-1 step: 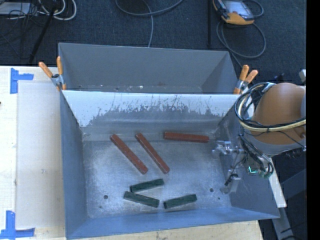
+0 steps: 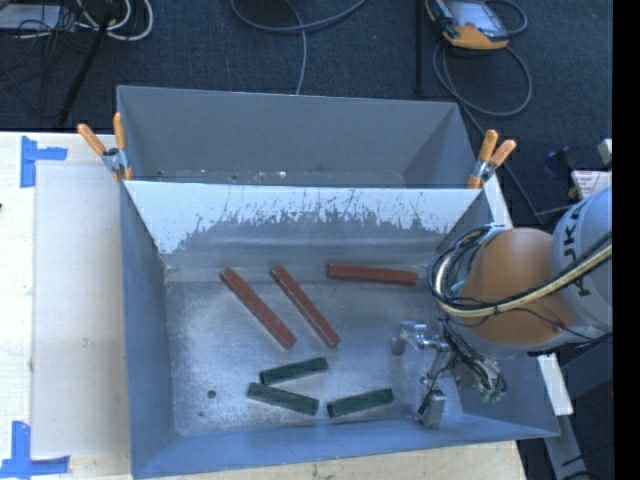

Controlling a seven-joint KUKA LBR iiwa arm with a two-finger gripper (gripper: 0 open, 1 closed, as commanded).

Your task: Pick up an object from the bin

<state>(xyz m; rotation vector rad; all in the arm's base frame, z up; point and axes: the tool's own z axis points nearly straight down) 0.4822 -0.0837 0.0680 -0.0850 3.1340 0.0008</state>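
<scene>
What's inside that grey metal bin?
Three brown sticks and three green sticks lie on its floor. The gripper hangs near the right corner; the arm covers the floor beneath it.

Grey bin (image 2: 200, 313), pale scratched streaks across far wall; three red-brown bars (image 2: 258, 309) (image 2: 304, 306) (image 2: 371, 274) mid-floor; three dark green bars (image 2: 294, 370) (image 2: 283, 399) (image 2: 360, 402) along near edge.

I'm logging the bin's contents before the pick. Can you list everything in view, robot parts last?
bin: 1, grey metal, centre of the view
red-brown bars: 3, reddish brown; two slanted side by side mid-floor, one lying near the back wall to the right
dark green bars: 3, dark green, clustered on the near part of the floor
arm: 1, orange cover with cables, reaching in from the right
end effector: 1, metal, in the near right corner, just right of the rightmost green bar
</scene>
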